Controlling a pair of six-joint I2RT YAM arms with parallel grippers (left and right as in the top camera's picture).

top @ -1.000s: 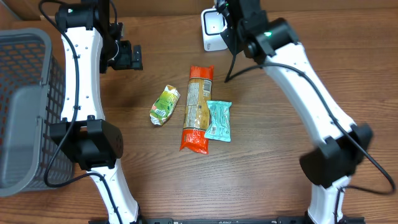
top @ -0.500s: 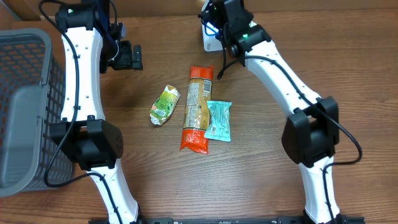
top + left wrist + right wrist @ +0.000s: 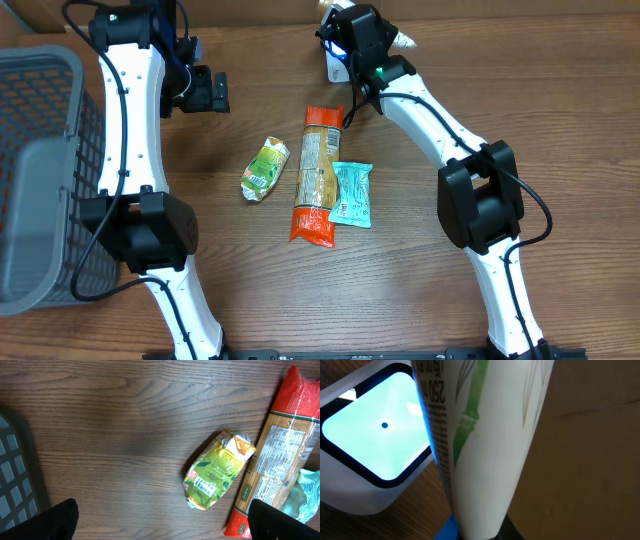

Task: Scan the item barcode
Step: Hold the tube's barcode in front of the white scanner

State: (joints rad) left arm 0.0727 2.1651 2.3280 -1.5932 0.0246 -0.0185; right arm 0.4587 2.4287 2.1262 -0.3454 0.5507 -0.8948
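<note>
The white tube (image 3: 480, 435) is clamped in the right hand (image 3: 362, 30) and held just beside the scanner (image 3: 350, 497) at the far edge of the worktop (image 3: 420, 280). The left hand (image 3: 212, 92) is spread wide and empty. For a clean read, the barcode, not made out here, should be turned squarely to the lit window (image 3: 375, 440) and held steady.

Brown wood-grain table (image 3: 420, 290), evenly lit, grey mesh basket (image 3: 40, 150) at left edge
</note>
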